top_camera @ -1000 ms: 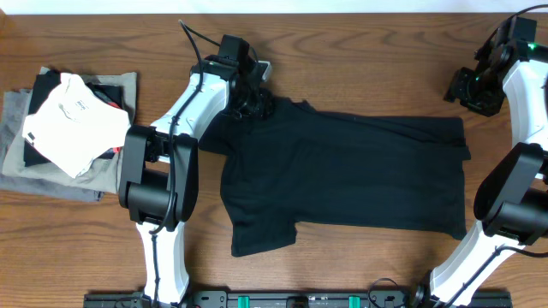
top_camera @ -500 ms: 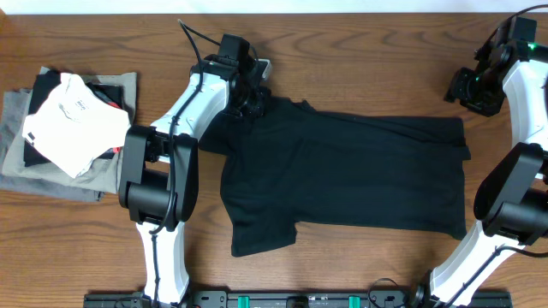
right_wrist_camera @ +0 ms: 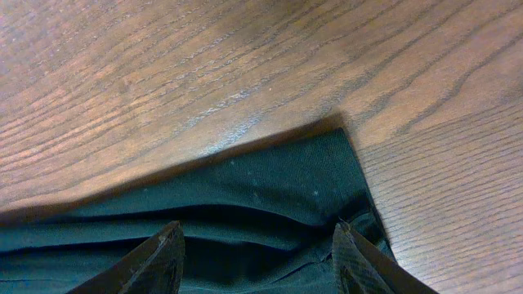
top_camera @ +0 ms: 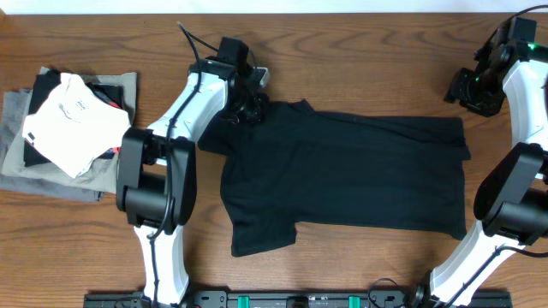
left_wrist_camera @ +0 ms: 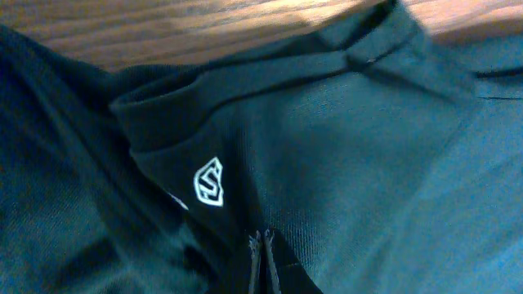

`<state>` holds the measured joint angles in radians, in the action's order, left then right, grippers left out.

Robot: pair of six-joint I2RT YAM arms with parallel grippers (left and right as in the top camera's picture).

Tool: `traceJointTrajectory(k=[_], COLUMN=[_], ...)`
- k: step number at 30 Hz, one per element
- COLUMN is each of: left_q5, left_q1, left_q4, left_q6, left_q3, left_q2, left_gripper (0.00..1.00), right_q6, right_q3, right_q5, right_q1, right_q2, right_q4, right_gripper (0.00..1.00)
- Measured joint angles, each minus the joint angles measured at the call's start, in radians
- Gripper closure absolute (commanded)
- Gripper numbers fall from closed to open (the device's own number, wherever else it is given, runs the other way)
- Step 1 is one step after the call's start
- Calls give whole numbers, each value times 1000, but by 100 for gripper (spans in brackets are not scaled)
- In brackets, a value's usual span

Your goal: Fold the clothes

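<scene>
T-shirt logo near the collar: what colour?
White logo on black T-shirt; clearest in left wrist view.

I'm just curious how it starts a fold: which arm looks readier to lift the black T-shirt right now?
Left: the left hand is closed on the black T-shirt near the collar, fabric pinched. The right hand is open above the hem corner, gripping nothing.

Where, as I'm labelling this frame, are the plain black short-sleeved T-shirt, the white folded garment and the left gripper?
black short-sleeved T-shirt (top_camera: 360, 171): overhead view, mid torso.
white folded garment (top_camera: 73, 120): overhead view, top face.
left gripper (left_wrist_camera: 261, 249): left wrist view, between its shut fingertips.
</scene>
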<state>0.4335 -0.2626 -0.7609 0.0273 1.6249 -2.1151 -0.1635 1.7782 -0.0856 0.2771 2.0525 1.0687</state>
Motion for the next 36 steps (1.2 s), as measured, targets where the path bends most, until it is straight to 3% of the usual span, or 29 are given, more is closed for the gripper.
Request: traceJointTrajectory(k=[8,14,16,18,19,20,36], left_q5=[1,1,1,0,0,0,-16], left_q1=[0,0,0,0,0,0,0], left_q4=[-136,-274,-306,-335,-347,-356,-133], left_q6=[3,-2,1,2,0,-3,-4], left_q3=[1,1,1,1,0,-1,-43], left_q2=[137,148,148,147,147,148,145], left_gripper=[94,92,75,46,25,15,13], right_q6=[0,0,0,0,0,0,0], right_q3=[0,0,-1,-1,-1,-1,-1], right_q5=[0,0,0,0,0,0,0], right_q1=[0,0,0,0,0,0,0], right_q2=[0,0,0,0,0,0,0], right_q4=[1,1,2,5,6,7,18], right_gripper=[45,46,45,46,46,46,46])
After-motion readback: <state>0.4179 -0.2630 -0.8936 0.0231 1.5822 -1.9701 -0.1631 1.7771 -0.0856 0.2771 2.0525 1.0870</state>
